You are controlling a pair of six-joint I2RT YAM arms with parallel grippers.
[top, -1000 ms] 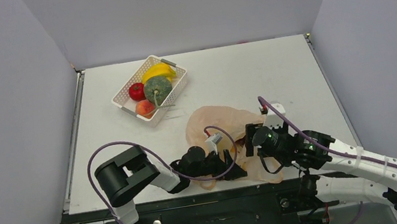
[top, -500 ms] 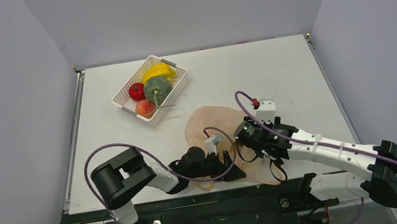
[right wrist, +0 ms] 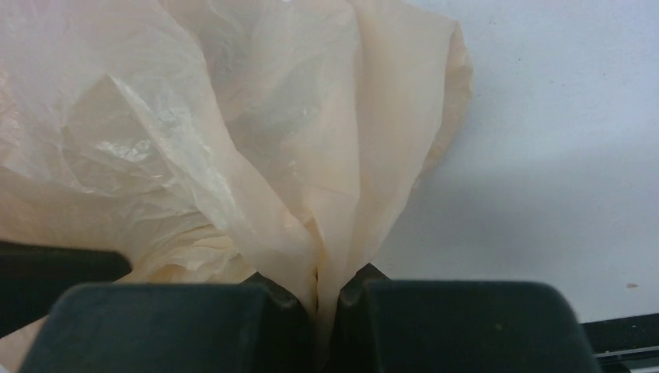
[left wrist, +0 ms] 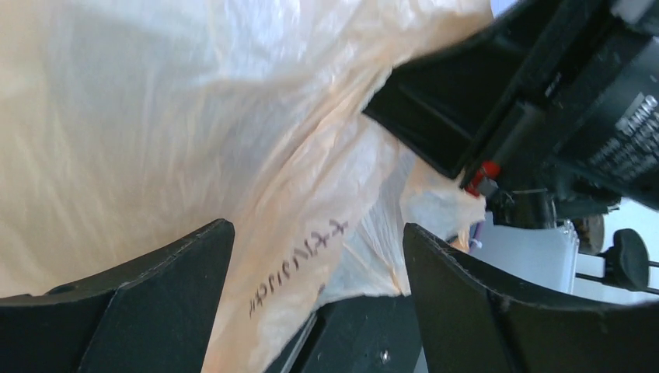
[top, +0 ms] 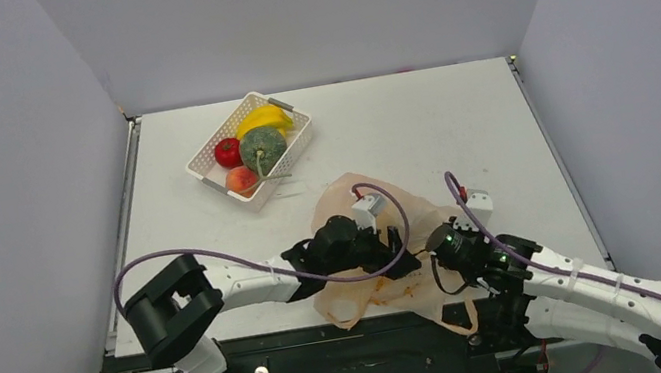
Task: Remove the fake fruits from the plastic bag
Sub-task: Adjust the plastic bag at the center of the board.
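Observation:
The pale-orange plastic bag point(top: 346, 200) lies crumpled near the table's front edge, between my two arms. My left gripper point(top: 397, 242) is open and pushed in among its folds. In the left wrist view the bag's film point(left wrist: 194, 116) hangs loose between the black fingers point(left wrist: 155, 303), which do not pinch it. My right gripper point(top: 435, 250) is shut on a gathered fold of the bag point(right wrist: 326, 233) at its near right edge. The fake fruits in view, a red apple point(top: 226, 152), a green melon point(top: 263, 148) and yellow bananas point(top: 265, 116), lie in the basket. I see no fruit inside the bag.
A white latticed basket point(top: 203, 158) stands at the back left of the table and also holds an orange-pink peach point(top: 241, 178). Bare white table point(right wrist: 559, 140) lies right of the bag. The table's front edge point(top: 260, 336) runs just below both grippers.
My right gripper has shut on a fold of the bag and drawn back toward the front edge. The left gripper has pushed further right and away from me, into the bag.

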